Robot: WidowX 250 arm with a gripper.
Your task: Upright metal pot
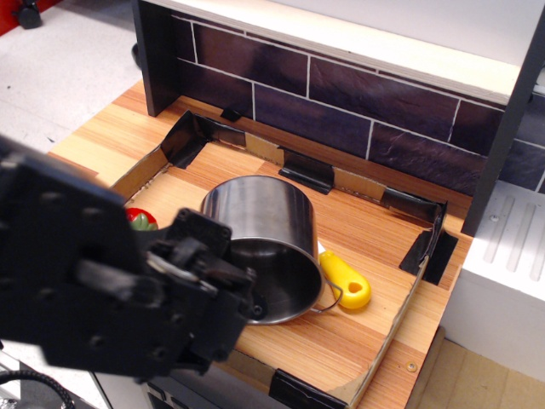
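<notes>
The metal pot (260,213) is a shiny steel cylinder lying tilted on its side in the wooden tray, with its mouth facing the front, slightly right. One wire loop handle (330,298) shows at its lower right rim. My black gripper (232,285) fills the lower left foreground, blurred. Its fingers sit at the pot's near rim, one outside the wall and one reaching into the mouth, closed on the rim. The near left part of the rim is hidden behind the gripper.
A yellow-handled knife (351,288) lies just right of the pot. A red toy strawberry (136,219) peeks out behind the gripper. Low cardboard walls (400,298) with black tape edge the wooden tray. A dark tiled backsplash (358,111) stands behind.
</notes>
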